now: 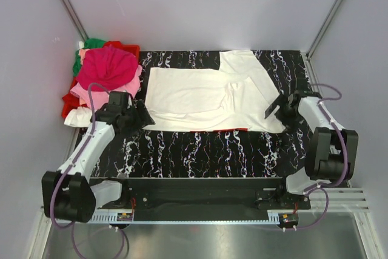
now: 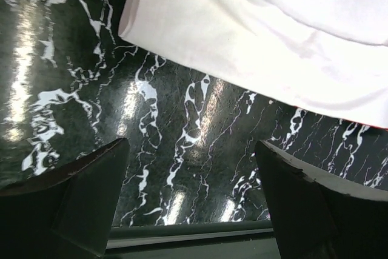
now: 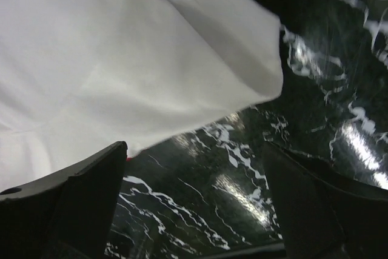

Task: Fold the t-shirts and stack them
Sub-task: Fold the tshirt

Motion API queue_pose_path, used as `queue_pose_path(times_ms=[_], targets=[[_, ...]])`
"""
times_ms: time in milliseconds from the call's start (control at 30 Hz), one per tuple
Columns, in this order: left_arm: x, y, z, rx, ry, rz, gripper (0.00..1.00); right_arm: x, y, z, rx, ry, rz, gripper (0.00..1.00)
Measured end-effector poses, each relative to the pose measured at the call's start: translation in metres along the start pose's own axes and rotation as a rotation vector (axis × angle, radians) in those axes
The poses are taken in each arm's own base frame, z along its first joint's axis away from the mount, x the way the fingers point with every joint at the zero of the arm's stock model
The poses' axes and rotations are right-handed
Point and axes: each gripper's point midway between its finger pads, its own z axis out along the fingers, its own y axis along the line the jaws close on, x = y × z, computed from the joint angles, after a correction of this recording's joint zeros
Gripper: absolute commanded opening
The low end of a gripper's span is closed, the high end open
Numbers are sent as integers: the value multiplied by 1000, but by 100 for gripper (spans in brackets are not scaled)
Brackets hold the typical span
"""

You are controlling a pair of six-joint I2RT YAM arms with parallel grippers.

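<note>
**White shirt** [image 1: 206, 98]: partly folded and creased, lying flat on the far half of the worktop [image 1: 200, 150], from beside the pile nearly to the right edge.

**Pile** [image 1: 109, 71]: magenta, pink, green and white shirts heaped at the far-left corner, spilling past the left edge.

**Left gripper** [image 1: 138, 115]: fingers wide apart and empty, just beside the white shirt's near-left corner.

**Right gripper** [image 1: 277, 108]: fingers likewise apart and empty, at the shirt's right edge close to its near-right corner, with bare worktop between them.

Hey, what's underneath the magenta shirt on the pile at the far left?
A pink shirt lies right under the magenta shirt, with green cloth and the red bin showing behind. Anything lower is covered.
</note>
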Motion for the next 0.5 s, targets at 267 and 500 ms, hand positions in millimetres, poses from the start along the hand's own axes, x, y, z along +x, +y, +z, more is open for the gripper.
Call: queue_pose_path(times_ms=[267,500], targets=[[22,7,54,-55,109,-54,91,58,-35,33,23,235,161,96],[23,17,79,-107,112,-82,90,53,-31,52,23,245,183,67]])
